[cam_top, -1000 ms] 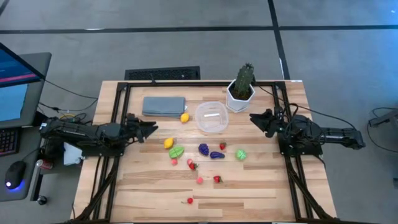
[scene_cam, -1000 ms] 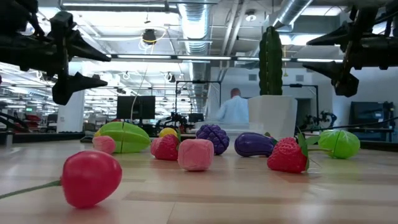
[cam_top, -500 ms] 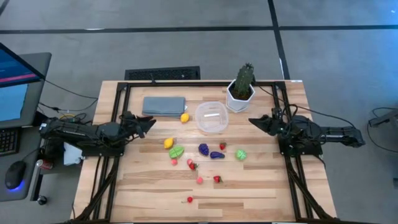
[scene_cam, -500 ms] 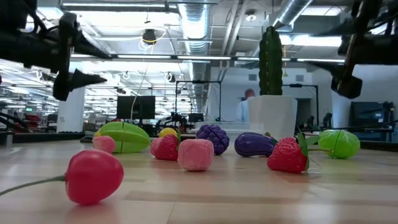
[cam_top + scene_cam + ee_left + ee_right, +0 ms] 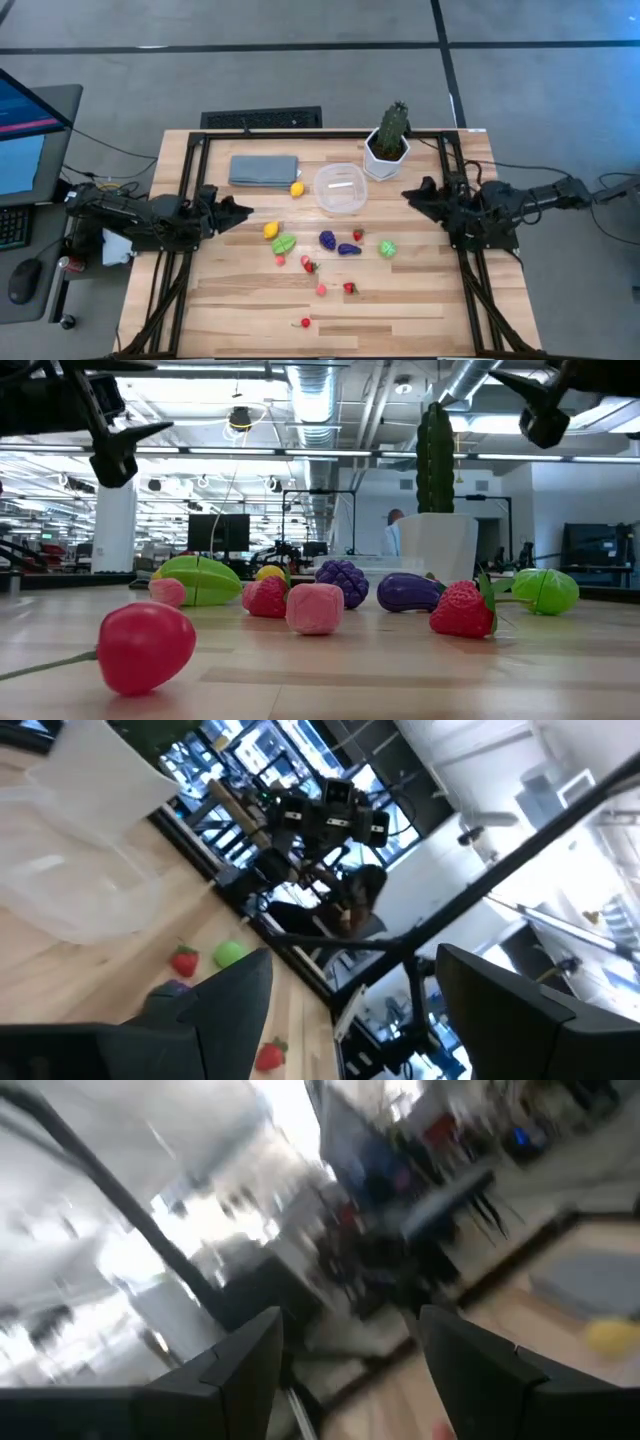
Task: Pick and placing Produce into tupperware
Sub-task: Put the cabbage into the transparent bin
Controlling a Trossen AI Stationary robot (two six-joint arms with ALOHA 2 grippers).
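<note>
The produce, several tiny toy fruits and vegetables (image 5: 327, 240), lies scattered on the wooden table's middle: a yellow piece (image 5: 271, 229), green ones (image 5: 284, 243) (image 5: 387, 248), a purple eggplant (image 5: 349, 249), red strawberries (image 5: 349, 288). The clear round tupperware (image 5: 340, 188) stands behind them, with a lemon (image 5: 297, 188) to its left. My left gripper (image 5: 243, 210) hovers open at the left, left of the yellow piece. My right gripper (image 5: 408, 195) hovers open at the right, right of the tupperware. Both are raised above the table with nothing between their fingers (image 5: 220, 1010).
A potted green cactus in a white pot (image 5: 387, 145) stands behind and to the right of the tupperware. A folded grey-blue cloth (image 5: 264, 170) lies at the back left. A lone red piece (image 5: 305, 322) sits near the front edge. A person shows in the room beyond.
Both grippers have risen and tipped their fingers upward, the left one more than the right. Both stay open. The produce and the tupperware have not moved.
</note>
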